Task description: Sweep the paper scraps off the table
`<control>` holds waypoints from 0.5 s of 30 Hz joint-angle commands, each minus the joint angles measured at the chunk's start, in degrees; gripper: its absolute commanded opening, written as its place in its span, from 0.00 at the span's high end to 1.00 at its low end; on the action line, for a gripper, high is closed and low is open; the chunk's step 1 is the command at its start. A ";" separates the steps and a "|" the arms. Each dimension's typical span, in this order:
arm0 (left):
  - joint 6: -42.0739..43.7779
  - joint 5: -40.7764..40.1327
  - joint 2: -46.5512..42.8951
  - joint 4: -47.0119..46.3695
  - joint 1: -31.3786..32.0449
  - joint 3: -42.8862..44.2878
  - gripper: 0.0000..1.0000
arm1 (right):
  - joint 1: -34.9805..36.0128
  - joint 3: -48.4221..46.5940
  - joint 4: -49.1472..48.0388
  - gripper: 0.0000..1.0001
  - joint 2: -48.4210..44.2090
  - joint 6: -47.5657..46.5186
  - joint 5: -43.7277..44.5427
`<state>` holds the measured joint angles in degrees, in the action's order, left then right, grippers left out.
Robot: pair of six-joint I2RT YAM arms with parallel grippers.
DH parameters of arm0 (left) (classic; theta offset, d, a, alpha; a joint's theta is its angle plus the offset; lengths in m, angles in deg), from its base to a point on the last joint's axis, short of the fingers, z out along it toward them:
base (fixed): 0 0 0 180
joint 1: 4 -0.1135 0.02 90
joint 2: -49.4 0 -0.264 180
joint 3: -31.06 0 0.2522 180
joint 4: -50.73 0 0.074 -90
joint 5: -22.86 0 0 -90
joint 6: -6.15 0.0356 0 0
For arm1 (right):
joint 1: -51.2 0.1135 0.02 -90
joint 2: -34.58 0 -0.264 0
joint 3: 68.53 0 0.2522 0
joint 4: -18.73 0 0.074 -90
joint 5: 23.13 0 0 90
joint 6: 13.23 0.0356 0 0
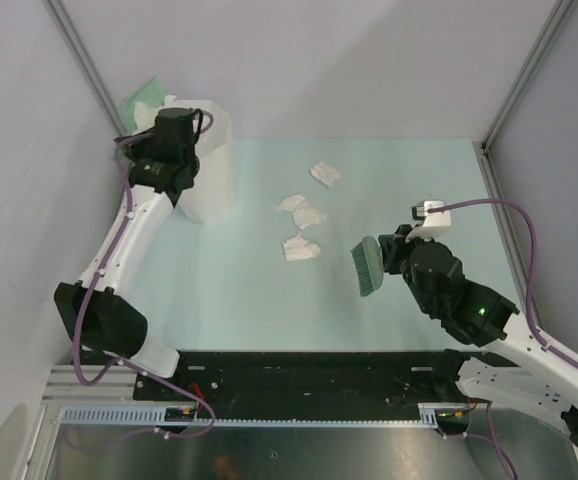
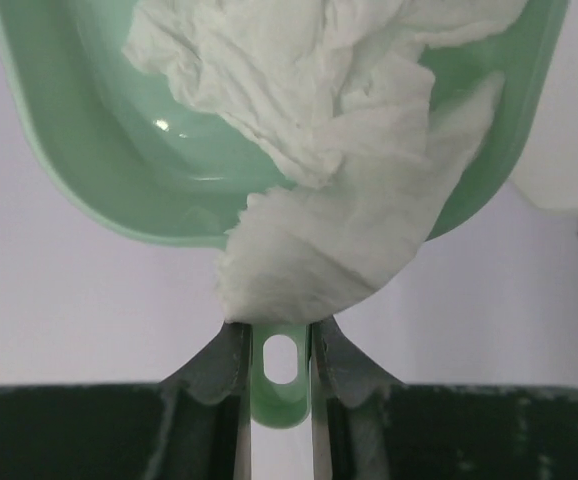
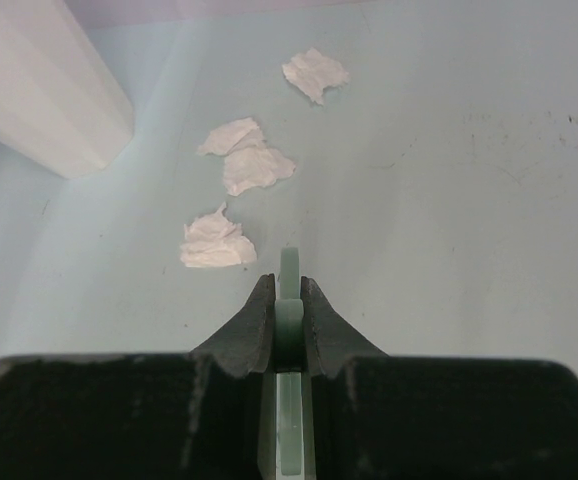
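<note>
Four crumpled white paper scraps lie mid-table (image 1: 119, 330): one far (image 1: 325, 174), two touching (image 1: 292, 203) (image 1: 310, 216), one nearest (image 1: 301, 247). They also show in the right wrist view (image 3: 315, 74) (image 3: 231, 136) (image 3: 258, 169) (image 3: 215, 243). My right gripper (image 3: 289, 292) is shut on the thin handle of a green brush (image 1: 368, 267), held just right of the nearest scrap and apart from it. My left gripper (image 2: 281, 340) is shut on the handle (image 2: 281, 395) of a green dustpan (image 2: 89, 150), raised at the far left. A large paper wad (image 2: 319, 150) lies in the pan and hangs over its near rim.
The tall white faceted bin (image 1: 209, 165) stands at the back left beside the left wrist, and its corner shows in the right wrist view (image 3: 39, 90). Grey walls and metal frame rails (image 1: 79, 60) edge the table. A black rail (image 1: 299, 375) runs along the front.
</note>
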<state>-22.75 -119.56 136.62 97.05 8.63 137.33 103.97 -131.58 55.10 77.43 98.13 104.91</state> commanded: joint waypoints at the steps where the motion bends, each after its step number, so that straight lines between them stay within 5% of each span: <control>1: 17.01 -8.04 -4.95 -21.11 1.00 -5.04 1.00 | -0.04 -2.38 -0.82 1.00 -0.75 0.69 0.72; 4: 25.09 -7.87 -5.65 -28.05 1.44 -9.60 1.00 | -0.04 -2.38 -0.46 1.00 -1.10 0.70 0.72; 8: 53.25 -2.70 -8.55 -62.69 2.23 -22.79 1.00 | -0.04 -2.38 -0.29 1.00 -1.28 0.78 0.98; 15: 61.15 4.52 -9.35 -71.49 2.41 -25.98 1.00 | 0.05 -2.38 -0.11 1.00 -1.01 0.52 0.98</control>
<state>23.64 -119.38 130.08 41.16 10.59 111.19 103.97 -131.58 55.41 76.99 98.13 104.97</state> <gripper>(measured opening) 0.215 0.102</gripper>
